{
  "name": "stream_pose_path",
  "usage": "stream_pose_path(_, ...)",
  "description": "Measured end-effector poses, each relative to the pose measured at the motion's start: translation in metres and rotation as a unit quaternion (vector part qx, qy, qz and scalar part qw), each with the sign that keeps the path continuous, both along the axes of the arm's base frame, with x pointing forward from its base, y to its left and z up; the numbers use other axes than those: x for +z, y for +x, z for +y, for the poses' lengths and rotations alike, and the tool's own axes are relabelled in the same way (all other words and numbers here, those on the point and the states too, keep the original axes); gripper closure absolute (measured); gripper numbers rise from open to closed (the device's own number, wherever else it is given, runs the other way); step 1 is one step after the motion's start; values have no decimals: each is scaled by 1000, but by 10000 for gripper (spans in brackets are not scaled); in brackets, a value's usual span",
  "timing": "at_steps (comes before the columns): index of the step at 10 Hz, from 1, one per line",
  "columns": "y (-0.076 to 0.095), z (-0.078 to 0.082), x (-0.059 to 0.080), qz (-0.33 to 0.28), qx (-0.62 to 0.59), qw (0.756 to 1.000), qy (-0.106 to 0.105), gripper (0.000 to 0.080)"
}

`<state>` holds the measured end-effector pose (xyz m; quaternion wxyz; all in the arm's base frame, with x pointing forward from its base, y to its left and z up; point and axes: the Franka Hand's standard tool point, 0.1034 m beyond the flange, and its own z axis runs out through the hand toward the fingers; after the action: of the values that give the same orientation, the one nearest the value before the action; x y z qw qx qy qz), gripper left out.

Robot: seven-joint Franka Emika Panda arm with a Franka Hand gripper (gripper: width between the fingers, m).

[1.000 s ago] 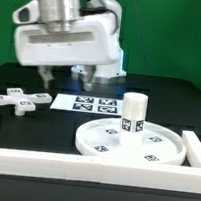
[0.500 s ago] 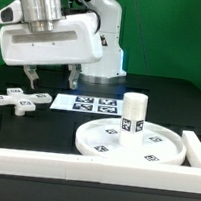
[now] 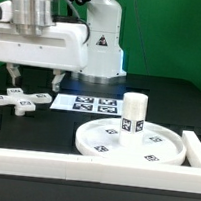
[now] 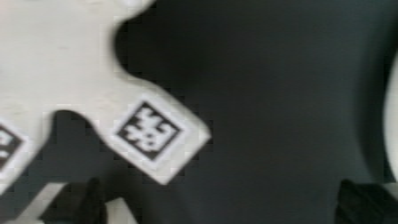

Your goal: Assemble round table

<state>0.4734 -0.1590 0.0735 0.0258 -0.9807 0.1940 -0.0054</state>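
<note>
Exterior view shows my pincer (image 3: 35,80) hovering, fingers spread wide, just above the cross-shaped piece (image 3: 18,101) on the surface (image 3: 45,133), with the post (image 3: 134,114) upright on the disc (image 3: 92,139) well away.

No legible text, coded tag (image 4: 151,128) on cross-shaped piece (image 4: 57,62)

Large rimmed disc (image 3: 94,140), cylinder post (image 3: 135,103), cross-shaped piece (image 3: 23,102): white plastic, smooth, matt.
Tags (image 3: 130,123): black-and-white print, flat, no shine.
Table (image 3: 45,133): black, matt.
Rail bars (image 3: 42,164), near side: white, smooth.
Marker board (image 3: 63,103): white, matt.
Arm casing (image 3: 54,48): white, smooth, slightly glossy.
</note>
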Motion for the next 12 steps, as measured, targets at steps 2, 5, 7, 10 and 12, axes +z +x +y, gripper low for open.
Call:
stream_pose_path(2, 0, 2, -1, 1, -2, 1000, 1, 151)
stream_pose_path(5, -11, -10, -5, 1, 15, 1000, -4, 151)
stream_pose_path(7, -27, -18, -11, 4, 25, 1000, -11, 151)
stream_pose_path(10, -33, -20, -16, 8, 36, 999, -11, 151)
stream_pose_path(12, -32, -20, -16, 8, 36, 999, -11, 151)
